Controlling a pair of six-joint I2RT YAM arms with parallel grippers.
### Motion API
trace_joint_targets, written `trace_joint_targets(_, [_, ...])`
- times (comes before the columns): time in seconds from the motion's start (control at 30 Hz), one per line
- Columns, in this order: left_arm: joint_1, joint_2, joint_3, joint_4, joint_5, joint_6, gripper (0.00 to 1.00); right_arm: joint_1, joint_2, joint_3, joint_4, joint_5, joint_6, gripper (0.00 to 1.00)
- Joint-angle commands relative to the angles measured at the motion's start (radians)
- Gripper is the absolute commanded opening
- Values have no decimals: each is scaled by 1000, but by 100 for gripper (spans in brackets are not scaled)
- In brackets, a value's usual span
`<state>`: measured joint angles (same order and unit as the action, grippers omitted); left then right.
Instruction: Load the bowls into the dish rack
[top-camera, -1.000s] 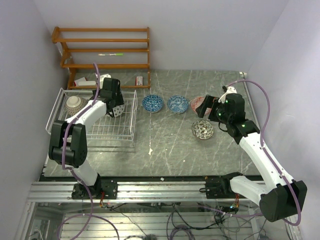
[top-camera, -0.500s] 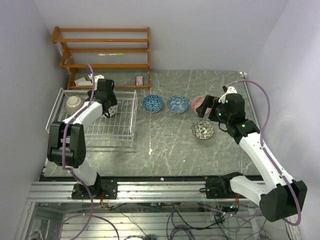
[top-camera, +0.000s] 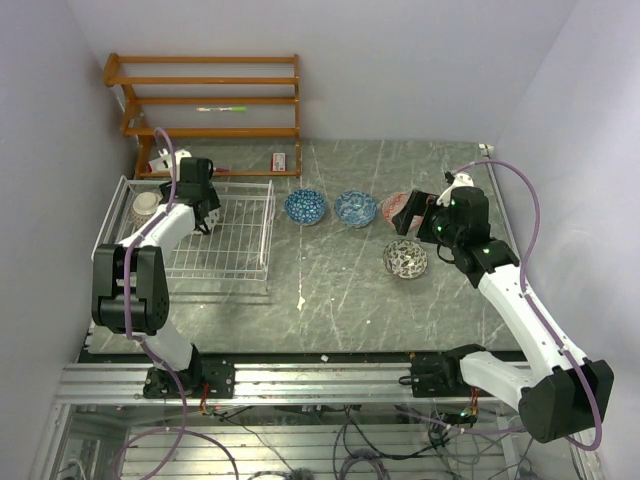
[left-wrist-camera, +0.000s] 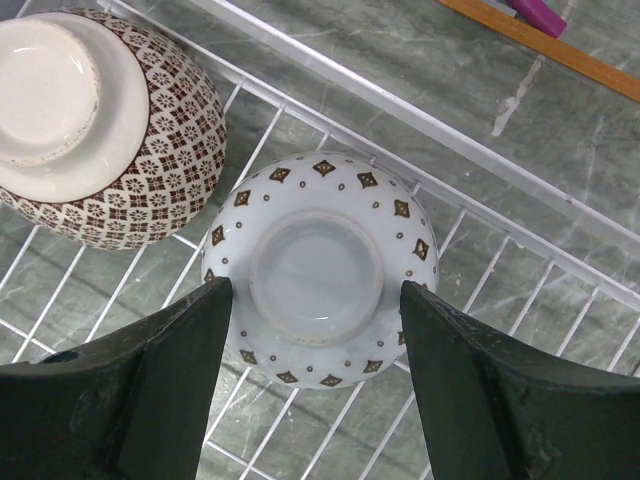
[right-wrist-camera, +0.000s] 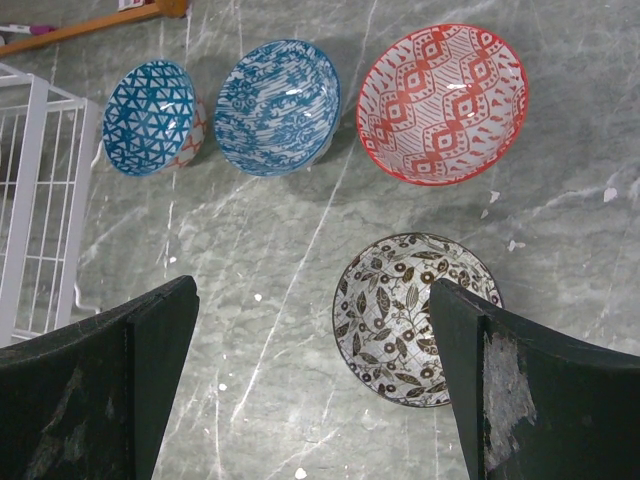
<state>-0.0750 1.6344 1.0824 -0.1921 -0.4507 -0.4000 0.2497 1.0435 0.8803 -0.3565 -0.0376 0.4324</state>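
Left gripper (left-wrist-camera: 315, 298) first: it hangs over the middle of the dish rack's far side, jaws spread wide to either side of an upturned white bowl (left-wrist-camera: 320, 215). Whether my fingers press it I cannot tell. My right gripper (right-wrist-camera: 312, 295) hovers wide open and empty above the table (top-camera: 330, 300). A wooden shelf (top-camera: 210, 95) stands just behind the dish rack (top-camera: 250, 235), whose floor lies bare towards its right side. Only my left wrist view shows the white bowl resting on the wires, since from above my arm covers it. A brown-patterned bowl (left-wrist-camera: 95, 125), also upturned, sits just beside it. On the table stand a red bowl (right-wrist-camera: 442, 103), a black-and-white bowl (right-wrist-camera: 415, 318) and two blue bowls (right-wrist-camera: 277, 107) side by side, one near the rack's right rim.
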Motion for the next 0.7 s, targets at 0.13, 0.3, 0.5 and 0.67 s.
trace_joint_targets(0.13, [34,-17,-33,32,-67,-5,79,-6,1,0,8,7,-8,100])
trace_joint_targets(0.3, [42,-23,-39,37,-78,-5,81,-6,1,-5,8,5,-11,100])
trace_joint_targets(0.5, [43,-66,-53,52,1,-15,99,-6,4,-6,14,-3,-9,100])
trace_joint_targets(0.67, [39,-140,-54,47,78,-38,99,-7,6,-3,14,-7,-9,100])
